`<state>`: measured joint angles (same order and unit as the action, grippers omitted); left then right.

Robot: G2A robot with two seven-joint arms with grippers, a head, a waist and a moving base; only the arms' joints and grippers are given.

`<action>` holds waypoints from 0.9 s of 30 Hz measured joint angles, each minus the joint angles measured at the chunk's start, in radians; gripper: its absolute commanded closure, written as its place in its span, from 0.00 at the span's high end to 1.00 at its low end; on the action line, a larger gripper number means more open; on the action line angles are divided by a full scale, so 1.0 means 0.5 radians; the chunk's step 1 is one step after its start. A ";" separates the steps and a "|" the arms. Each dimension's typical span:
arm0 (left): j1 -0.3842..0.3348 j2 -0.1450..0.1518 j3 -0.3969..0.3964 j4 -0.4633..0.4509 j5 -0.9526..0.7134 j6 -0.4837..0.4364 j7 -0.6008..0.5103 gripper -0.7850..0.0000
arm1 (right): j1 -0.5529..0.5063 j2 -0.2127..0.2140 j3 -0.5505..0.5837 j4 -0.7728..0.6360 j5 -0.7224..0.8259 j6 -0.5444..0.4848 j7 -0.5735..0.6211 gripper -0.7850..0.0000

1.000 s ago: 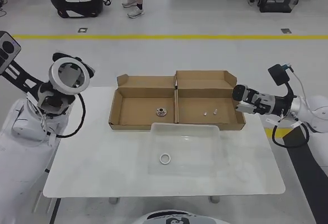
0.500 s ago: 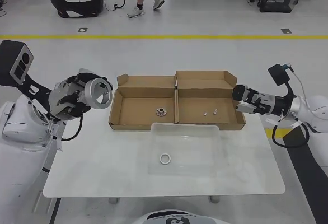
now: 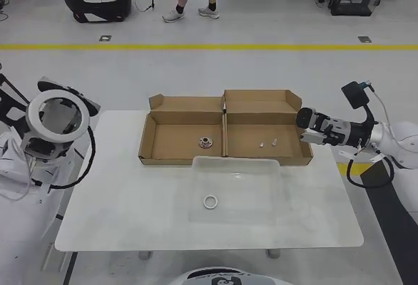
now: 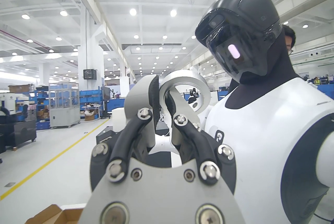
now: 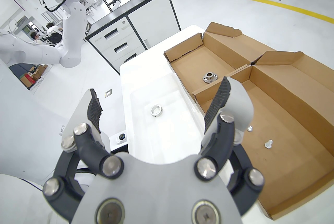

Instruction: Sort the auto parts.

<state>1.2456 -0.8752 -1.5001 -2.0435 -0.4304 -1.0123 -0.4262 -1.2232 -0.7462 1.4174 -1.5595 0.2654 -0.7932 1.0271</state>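
- Judged from how things lie, part of the sorting is done; a flanged hub (image 3: 205, 142) sits alone in the left box (image 3: 170, 146), and two bolts (image 3: 262, 143) lie near each other in the right box (image 3: 245, 148)
- What seems left: a small ring (image 3: 210, 201) lies in the clear tray (image 3: 245, 210) on the bench (image 3: 123, 206), just in front of the boxes; a large ring (image 3: 58, 117) has not yet reached any box
- The left gripper (image 4: 161, 89) is clamped on that large ring (image 4: 201, 89); the left wrist view makes the hold plain, with one finger (image 4: 171, 105) inside the bore and the other outside, pinching the wall
- The top view adds where that ring hangs: raised beyond the bench's left edge, well apart from both boxes
- The right gripper (image 5: 158, 84) stands spread wide with nothing between its fingers; its own wrist view settles this, while the top view places it (image 3: 303, 128) at the outer end of the right box
- The right wrist view also gives the hub (image 5: 208, 77) its raised collar and flat flange, and shows the small ring (image 5: 156, 110) lying flat; from above both read as little circles
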 measured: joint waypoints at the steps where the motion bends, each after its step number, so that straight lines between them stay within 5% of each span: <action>1: 0.004 -0.008 -0.010 0.003 -0.040 0.000 -0.036 0.00 | 0.000 0.000 0.000 0.000 0.000 0.000 0.000 1.00; 9: 0.034 -0.089 -0.104 0.051 -0.303 0.000 -0.374 0.00 | 0.000 0.000 0.000 0.000 0.000 0.000 0.000 1.00; 17: 0.041 -0.162 -0.192 0.147 -0.171 0.000 -0.674 0.00 | 0.000 0.000 0.000 0.000 0.000 0.000 0.000 1.00; 27: 0.036 -0.237 -0.186 0.178 -0.034 0.000 -0.617 0.00 | 0.000 0.000 0.000 0.000 0.000 0.000 0.000 1.00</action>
<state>1.2638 -0.9937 -1.5930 -1.9547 -0.4473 -1.0123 -0.7346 -1.2232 -0.7462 1.4174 -1.5595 0.2654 -0.7932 1.0271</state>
